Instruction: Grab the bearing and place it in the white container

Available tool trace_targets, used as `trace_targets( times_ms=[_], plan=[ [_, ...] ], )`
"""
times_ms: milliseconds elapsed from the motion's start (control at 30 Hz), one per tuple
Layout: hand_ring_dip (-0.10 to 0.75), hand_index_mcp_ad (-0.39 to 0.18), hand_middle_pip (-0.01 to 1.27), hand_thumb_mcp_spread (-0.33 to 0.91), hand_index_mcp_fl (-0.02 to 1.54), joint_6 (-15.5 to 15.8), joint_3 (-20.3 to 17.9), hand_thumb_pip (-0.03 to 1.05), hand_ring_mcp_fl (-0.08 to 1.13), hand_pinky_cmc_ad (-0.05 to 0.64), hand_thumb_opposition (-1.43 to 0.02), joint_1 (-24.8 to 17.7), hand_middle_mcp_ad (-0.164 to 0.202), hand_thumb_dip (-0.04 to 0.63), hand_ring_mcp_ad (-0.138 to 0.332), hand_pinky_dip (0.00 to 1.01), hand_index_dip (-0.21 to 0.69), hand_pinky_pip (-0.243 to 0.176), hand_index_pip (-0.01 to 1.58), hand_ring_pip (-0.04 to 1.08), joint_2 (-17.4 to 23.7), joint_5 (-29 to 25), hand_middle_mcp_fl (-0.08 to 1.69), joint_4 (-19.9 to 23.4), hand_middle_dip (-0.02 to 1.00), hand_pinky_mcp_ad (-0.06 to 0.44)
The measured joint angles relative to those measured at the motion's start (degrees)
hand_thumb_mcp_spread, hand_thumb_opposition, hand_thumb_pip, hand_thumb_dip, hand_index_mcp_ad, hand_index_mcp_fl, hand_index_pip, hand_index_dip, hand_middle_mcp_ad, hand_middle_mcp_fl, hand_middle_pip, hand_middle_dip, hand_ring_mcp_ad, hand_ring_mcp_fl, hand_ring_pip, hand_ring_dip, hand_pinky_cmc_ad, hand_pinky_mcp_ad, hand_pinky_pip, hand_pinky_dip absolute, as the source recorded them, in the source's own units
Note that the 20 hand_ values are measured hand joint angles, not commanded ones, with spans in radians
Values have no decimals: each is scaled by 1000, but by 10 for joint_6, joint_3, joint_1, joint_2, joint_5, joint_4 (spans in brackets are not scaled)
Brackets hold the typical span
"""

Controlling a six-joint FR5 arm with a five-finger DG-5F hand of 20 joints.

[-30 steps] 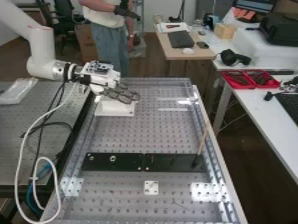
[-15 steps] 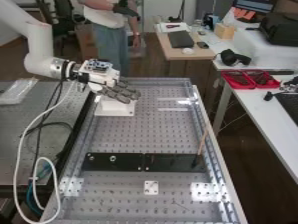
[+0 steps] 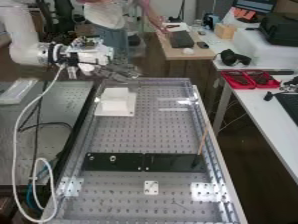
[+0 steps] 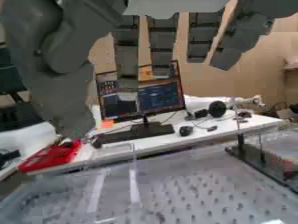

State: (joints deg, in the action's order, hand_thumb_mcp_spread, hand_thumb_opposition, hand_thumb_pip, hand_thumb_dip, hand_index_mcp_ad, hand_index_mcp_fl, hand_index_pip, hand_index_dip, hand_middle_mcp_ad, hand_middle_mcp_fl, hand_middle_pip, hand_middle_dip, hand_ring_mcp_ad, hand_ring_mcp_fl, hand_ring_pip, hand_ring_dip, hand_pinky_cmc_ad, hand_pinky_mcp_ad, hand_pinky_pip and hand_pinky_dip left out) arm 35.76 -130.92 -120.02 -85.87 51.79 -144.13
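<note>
white container (image 3: 116,101) stands at eleven o'clock on the perforated bench (image 3: 143,135), inside its edges, the robot hand (image 3: 120,73) near it, released, fingers straight; broad gap toward black plates (image 3: 126,165) at six.

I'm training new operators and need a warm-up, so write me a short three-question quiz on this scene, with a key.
1. True or false: the white container stands farther from the high view's camera than the dark plates.

2. The fingers of the hand are:
a) curled into a fist
b) extended, roughly straight
c) wrapped round the white container

3. Fill in the number: ____ dark plates lie end to end across the bench.

Key: 1 true; 2 b; 3 two
</note>
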Motion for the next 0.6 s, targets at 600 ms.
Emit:
trace_targets(
  times_ms=[600],
  plan=[
    [49, -58, 129, 271, 358, 32, 81, 536, 7, 314, -761, 140, 68, 232, 164, 182, 328, -37, 119, 96, 5, 180, 136, -78, 220, 230]
  ],
)
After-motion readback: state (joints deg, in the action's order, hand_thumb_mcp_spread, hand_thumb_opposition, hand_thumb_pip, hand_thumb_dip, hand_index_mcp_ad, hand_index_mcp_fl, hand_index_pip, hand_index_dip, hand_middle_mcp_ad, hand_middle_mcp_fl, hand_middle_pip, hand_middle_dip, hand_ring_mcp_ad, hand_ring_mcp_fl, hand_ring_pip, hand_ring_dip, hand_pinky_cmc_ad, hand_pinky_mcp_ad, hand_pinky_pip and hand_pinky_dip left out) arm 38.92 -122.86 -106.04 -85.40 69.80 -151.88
